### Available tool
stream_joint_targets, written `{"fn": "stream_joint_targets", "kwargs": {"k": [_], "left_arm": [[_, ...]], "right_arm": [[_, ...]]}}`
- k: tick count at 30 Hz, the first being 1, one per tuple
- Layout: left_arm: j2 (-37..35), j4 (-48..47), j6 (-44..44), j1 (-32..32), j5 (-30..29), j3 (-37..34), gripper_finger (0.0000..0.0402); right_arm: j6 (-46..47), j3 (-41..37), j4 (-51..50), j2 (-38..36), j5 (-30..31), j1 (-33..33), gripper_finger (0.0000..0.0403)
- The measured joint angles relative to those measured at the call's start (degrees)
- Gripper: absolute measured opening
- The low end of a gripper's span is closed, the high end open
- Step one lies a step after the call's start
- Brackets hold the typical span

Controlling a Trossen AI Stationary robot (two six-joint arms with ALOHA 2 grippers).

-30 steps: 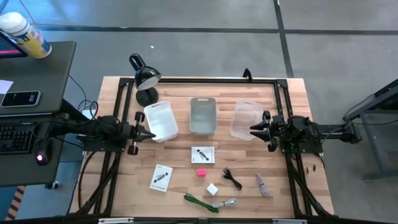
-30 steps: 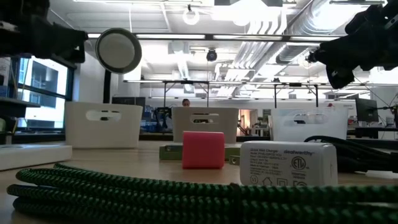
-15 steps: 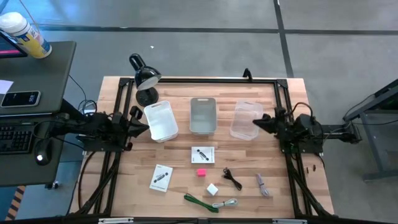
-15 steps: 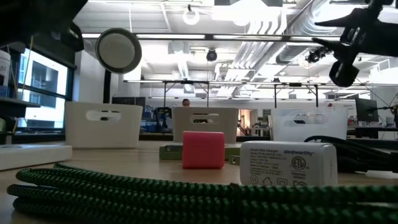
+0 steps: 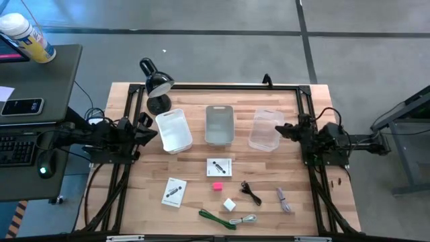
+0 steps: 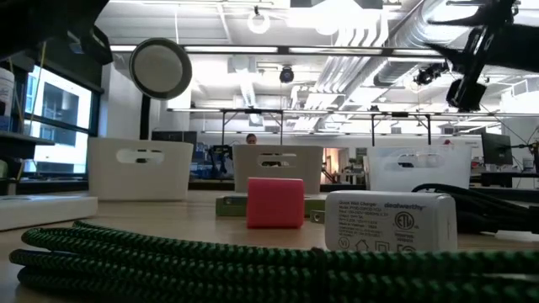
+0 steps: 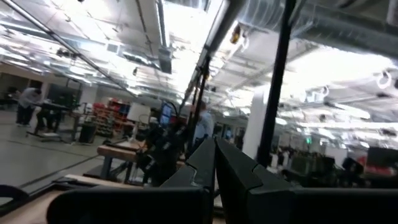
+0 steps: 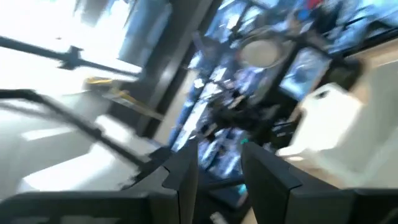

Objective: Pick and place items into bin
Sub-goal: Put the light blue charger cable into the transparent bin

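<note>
You see the left pincer [image 5: 149, 132] clenched on nothing and the right pincer [image 5: 281, 130] released, both beside the bins [image 5: 219, 125]. The items [image 5: 224, 186] lie on the table [image 5: 195, 168], well apart from both pincers, nearer the front edge.

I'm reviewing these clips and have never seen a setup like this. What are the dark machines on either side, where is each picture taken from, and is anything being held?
They are two robot arms at a wooden table. One picture looks straight down, one looks level across the tabletop, and two come from cameras on the arms' wrists. The left gripper is shut and empty; the right gripper stands open, also empty. Both hang beside the row of three bins: white bin, grey bin, clear bin. In front lie two white packets, a pink cube, a white cube, and green, black and white cords. A desk lamp stands behind.
</note>
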Motion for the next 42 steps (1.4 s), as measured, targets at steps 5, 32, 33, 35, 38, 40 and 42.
{"fn": "stream_joint_targets", "kwargs": {"k": [5,32,33,35,38,40,42], "left_arm": [[0.02,2.71,-1.30,-0.01,2.92,0.00,0.0003],[0.04,-2.80,-3.56,0.01,12.71,0.00,0.0003],[0.04,-3.45,-3.63,0.01,13.69,0.00,0.0003],[0.04,-4.78,-4.11,0.01,14.60,0.00,0.0003],[0.04,-6.81,-4.25,0.01,14.57,0.00,0.0003],[0.04,-8.30,-3.91,0.01,14.55,0.00,0.0003],[0.04,-10.05,-3.67,0.01,14.38,0.00,0.0003]], "right_arm": [[-5.09,2.72,2.62,2.27,2.20,2.34,0.0114],[-10.14,54.88,-52.96,56.24,-3.37,23.83,0.0114],[-9.08,57.50,-57.22,58.03,-2.29,25.36,0.0114],[-5.75,62.23,-65.14,61.45,-0.21,28.95,0.0114],[1.11,66.67,-73.08,65.91,3.07,34.36,0.0114],[6.59,67.56,-75.81,68.27,4.95,37.89,0.0114],[12.02,67.60,-77.03,70.49,5.91,40.88,0.0114]]}}
